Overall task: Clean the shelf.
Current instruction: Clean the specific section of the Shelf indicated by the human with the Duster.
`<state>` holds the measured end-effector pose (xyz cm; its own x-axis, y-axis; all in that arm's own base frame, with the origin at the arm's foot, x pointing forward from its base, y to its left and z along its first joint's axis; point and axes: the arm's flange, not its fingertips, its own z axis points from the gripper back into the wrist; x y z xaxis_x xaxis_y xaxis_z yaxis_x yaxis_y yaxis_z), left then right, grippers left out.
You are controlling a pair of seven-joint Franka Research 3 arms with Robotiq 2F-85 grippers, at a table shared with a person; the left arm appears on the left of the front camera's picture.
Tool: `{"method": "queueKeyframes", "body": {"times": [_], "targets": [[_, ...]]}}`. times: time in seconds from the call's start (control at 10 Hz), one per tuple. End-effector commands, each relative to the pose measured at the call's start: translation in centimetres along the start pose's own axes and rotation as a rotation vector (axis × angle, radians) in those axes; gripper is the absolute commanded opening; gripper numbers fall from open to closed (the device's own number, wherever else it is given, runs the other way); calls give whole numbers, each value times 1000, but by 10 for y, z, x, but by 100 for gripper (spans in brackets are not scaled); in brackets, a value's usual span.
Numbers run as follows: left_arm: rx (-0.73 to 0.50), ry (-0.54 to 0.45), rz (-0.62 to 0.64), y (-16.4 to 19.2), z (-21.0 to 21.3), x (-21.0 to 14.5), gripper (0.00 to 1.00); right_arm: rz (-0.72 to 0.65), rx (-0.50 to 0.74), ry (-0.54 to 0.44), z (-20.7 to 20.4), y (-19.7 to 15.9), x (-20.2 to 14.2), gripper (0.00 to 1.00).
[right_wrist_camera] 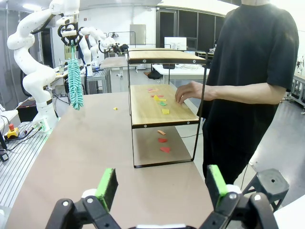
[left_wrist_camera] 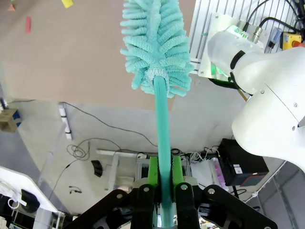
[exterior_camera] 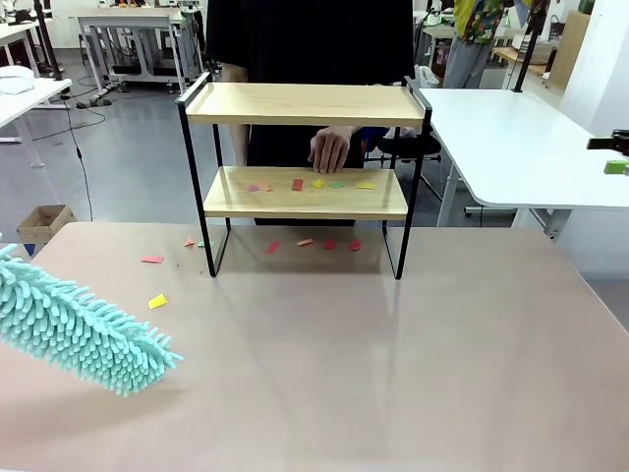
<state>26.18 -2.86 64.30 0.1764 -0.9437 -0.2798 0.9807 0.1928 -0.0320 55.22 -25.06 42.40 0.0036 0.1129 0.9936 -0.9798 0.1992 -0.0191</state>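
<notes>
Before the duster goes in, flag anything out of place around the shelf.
Small coloured scraps lie scattered on the lower board of the shelf, with more on the table under it and to its left.

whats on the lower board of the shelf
Small coloured paper scraps, red, yellow, green and pink, lie along the lower board of the shelf. A person's hand hangs over its far side; anything beneath that hand is hidden.

White rounded arm segments (right_wrist_camera: 29, 67), black two-finger hand (right_wrist_camera: 161, 185), green finger pads (right_wrist_camera: 107, 185)
</notes>
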Motion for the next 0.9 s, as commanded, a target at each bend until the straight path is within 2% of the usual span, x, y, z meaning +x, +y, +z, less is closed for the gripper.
{"method": "queueKeyframes", "body": {"times": [0.0,0.8], "targets": [[-5,-8,2,-4,1,0,13,8,1,-1,-1,0,4,100],[-5,-8,2,-4,1,0,13,8,1,-1,-1,0,4,100]]}}
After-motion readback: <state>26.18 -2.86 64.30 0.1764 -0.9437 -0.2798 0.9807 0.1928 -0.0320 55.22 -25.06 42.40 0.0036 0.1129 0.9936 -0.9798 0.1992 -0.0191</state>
